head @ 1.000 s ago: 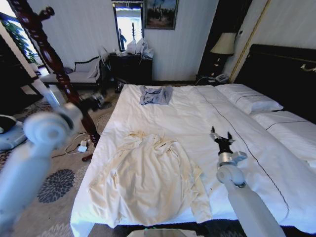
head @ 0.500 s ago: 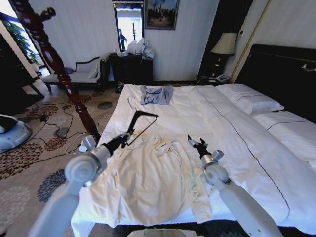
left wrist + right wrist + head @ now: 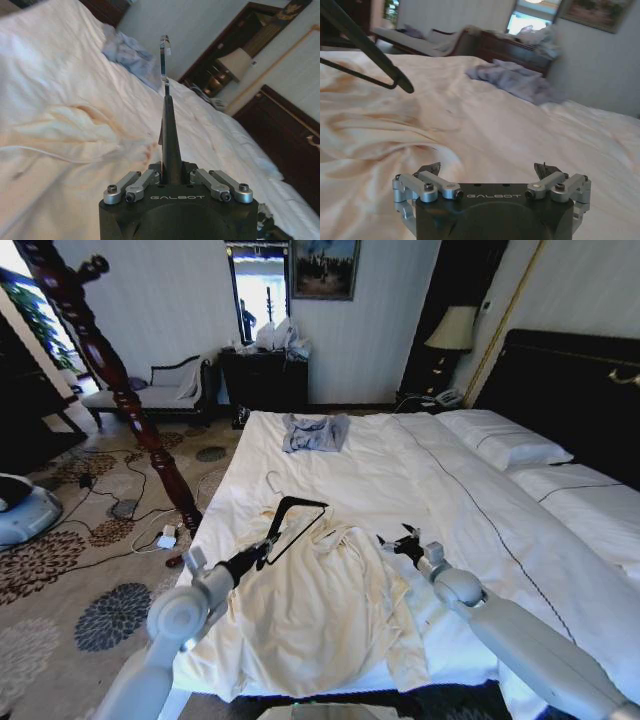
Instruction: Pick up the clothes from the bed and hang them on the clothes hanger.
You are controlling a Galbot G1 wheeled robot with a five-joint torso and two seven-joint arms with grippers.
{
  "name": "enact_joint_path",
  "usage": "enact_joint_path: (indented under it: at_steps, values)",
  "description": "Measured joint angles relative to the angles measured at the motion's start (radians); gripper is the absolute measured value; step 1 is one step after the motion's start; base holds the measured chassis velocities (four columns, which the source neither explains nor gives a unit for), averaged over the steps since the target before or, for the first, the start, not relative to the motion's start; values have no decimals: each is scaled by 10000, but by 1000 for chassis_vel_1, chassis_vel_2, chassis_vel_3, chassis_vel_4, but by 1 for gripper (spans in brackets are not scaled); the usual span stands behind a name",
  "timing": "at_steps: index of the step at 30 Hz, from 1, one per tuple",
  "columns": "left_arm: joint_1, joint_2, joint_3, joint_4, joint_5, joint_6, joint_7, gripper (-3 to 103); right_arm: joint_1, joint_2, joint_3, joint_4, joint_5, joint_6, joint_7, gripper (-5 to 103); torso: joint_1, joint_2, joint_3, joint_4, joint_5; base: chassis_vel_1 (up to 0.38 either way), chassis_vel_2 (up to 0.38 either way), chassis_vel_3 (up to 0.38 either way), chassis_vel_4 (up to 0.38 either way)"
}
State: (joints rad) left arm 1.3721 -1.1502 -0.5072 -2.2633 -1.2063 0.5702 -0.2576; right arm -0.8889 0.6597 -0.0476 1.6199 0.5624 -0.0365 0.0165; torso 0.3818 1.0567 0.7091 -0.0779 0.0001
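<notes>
Both arms have dropped: left gripper (image 3: 262,552) grips the clothes hanger (image 3: 296,517), right gripper (image 3: 398,541) (spread wide) over the clothes (image 3: 310,610).

Both arms are pale grey tubes with rounded joints. The left gripper (image 3: 172,186) and right gripper (image 3: 490,172) have black bodies marked GALBOT in white, with silver linkage bars fastened by dark screws.

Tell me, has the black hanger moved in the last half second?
Yes. The left gripper, shut on the clothes hanger, has carried it down over the cream clothes, nearer the collar; the blue-grey garment marks a fixed spot on the bed.
</notes>
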Motion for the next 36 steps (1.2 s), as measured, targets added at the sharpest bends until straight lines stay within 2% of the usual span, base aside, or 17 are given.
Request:
enact_joint_path:
  at_steps: [1, 2, 4, 7, 8, 13, 15, 21, 25, 27, 29, 30, 34, 36]
  values:
    - [258, -73, -77, -129, 461, 8, 36, 20, 328, 58, -346, -15, 106, -98, -12, 100, 0, -1, 0, -1, 1, 0, 0, 0, 0]
    - [629, -123, -146, -266, 1307, 11, 117, 20, 976, 213, -912, -74, 346, -278, -13, 100, 0, -1, 0, -1, 2, 0, 0, 0, 0]
    - [1056, -128, -155, -450, 2019, -38, 226, 20, 1858, 460, -1592, -225, 634, -525, -12, 100, 1, -1, 1, 12, -6, 0, 0, 0, 0]
    - [1389, -141, -205, -732, 2152, -130, 355, 20, 2499, 705, -2125, -397, 841, -894, -13, 100, 1, -1, 1, 10, -2, 0, 0, 0, 0]
    - [1506, -173, -247, -864, 2127, -173, 406, 20, 2732, 810, -2344, -493, 877, -999, -12, 103, 0, 0, 1, 2, -2, 0, 0, 0, 0]
    - [1806, -267, -388, -1193, 2129, -242, 488, 20, 3282, 1090, -2976, -874, 733, -1157, -157, 95, 1, -1, 1, 4, -1, 0, 0, 0, 0]
    - [1831, -287, -445, -1284, 2121, -247, 444, 20, 3353, 1091, -3094, -966, 532, -1262, -251, 89, 1, -1, 1, 3, -2, 0, 0, 0, 0]
    - [1762, -294, -550, -1564, 1986, -190, 356, 20, 3378, 950, -3153, -1075, 295, -1398, -385, 79, 1, -1, 1, -2, -1, 0, 0, 0, 0]
    - [1741, -324, -436, -1721, 2004, -121, 238, 20, 3484, 726, -3153, -1088, 258, -1459, -702, 61, 1, -2, 1, 2, -1, 0, 0, 0, 0]
    - [1736, -341, -413, -1734, 2014, -112, 230, 20, 3514, 676, -3156, -1074, 259, -1460, -757, 61, 1, -1, 1, 1, -1, 0, 0, 0, 0]
    - [1718, -372, -403, -1738, 2020, -107, 212, 20, 3579, 566, -3182, -1048, 265, -1463, -899, 49, 1, -1, 1, 1, 0, 0, 0, 0, 0]
    - [1718, -372, -403, -1738, 2020, -107, 212, 20, 3579, 566, -3182, -1048, 265, -1463, -899, 49, 1, -1, 1, 1, 0, 0, 0, 0, 0]
    - [1694, -436, -447, -1738, 1953, -108, 162, 20, 3731, 474, -3301, -1227, -29, -1467, -1468, 71, 1, -1, 0, 3, -1, 0, 0, 0, 0]
    - [1679, -455, -451, -1747, 1924, -108, 147, 20, 3761, 474, -3307, -1323, -227, -1455, -1724, 71, 1, -1, 0, 3, -1, 0, 0, 0, 0]
